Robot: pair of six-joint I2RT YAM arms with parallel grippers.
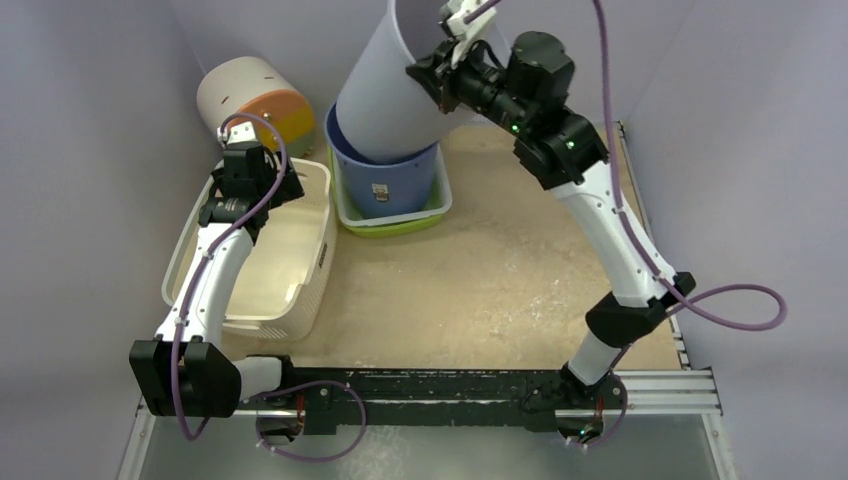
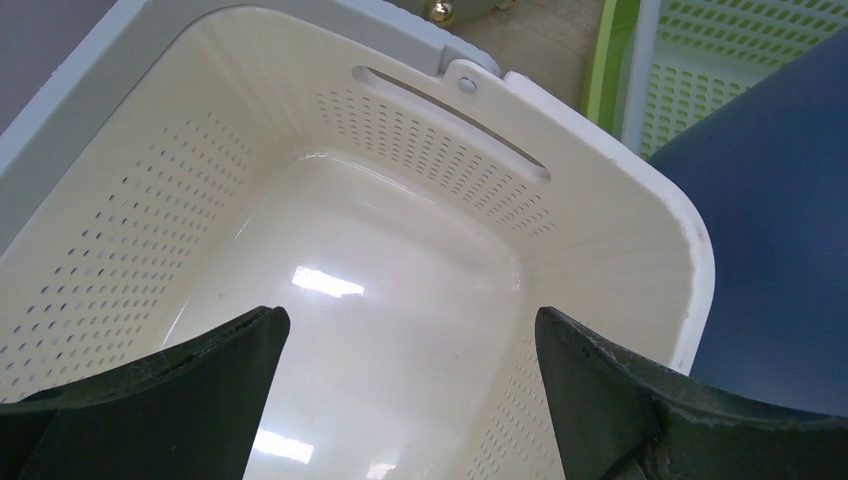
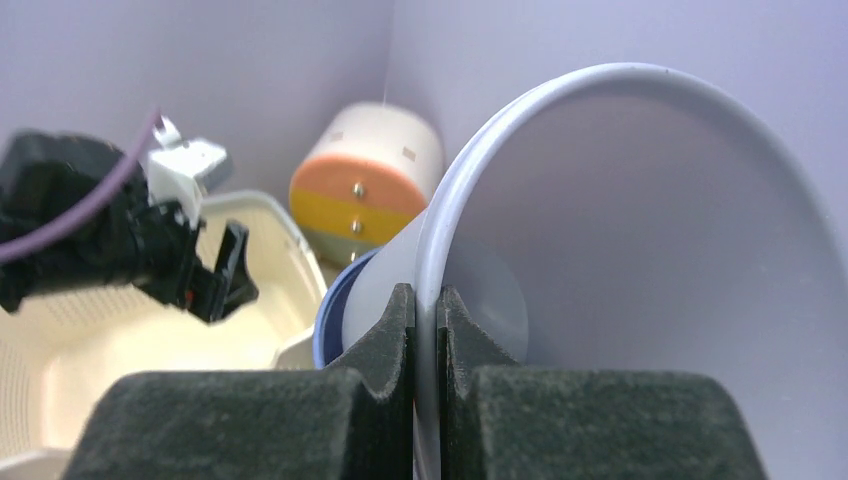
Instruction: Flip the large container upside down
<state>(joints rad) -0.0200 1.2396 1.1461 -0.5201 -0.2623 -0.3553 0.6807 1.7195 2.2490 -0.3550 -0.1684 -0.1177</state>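
Note:
The large container is a pale lavender bin [image 1: 400, 80]. It is lifted and tilted, open mouth up and to the right, with its base resting in a blue bin [image 1: 400, 188]. My right gripper [image 1: 447, 55] is shut on its rim; in the right wrist view the rim [image 3: 430, 240] runs between the closed fingers of the gripper [image 3: 428, 300], with the hollow inside [image 3: 650, 250] to the right. My left gripper [image 1: 270, 188] is open and empty above a cream perforated basket [image 1: 320, 262]. In the left wrist view the gripper [image 2: 410, 330] hangs over the basket's floor [image 2: 380, 300].
The blue bin stands in a green tray [image 1: 392, 224] at the back centre. A white drum with an orange and yellow face [image 1: 252, 95] lies in the back left corner. Purple walls close in the left, back and right. The cream basket fills the left side.

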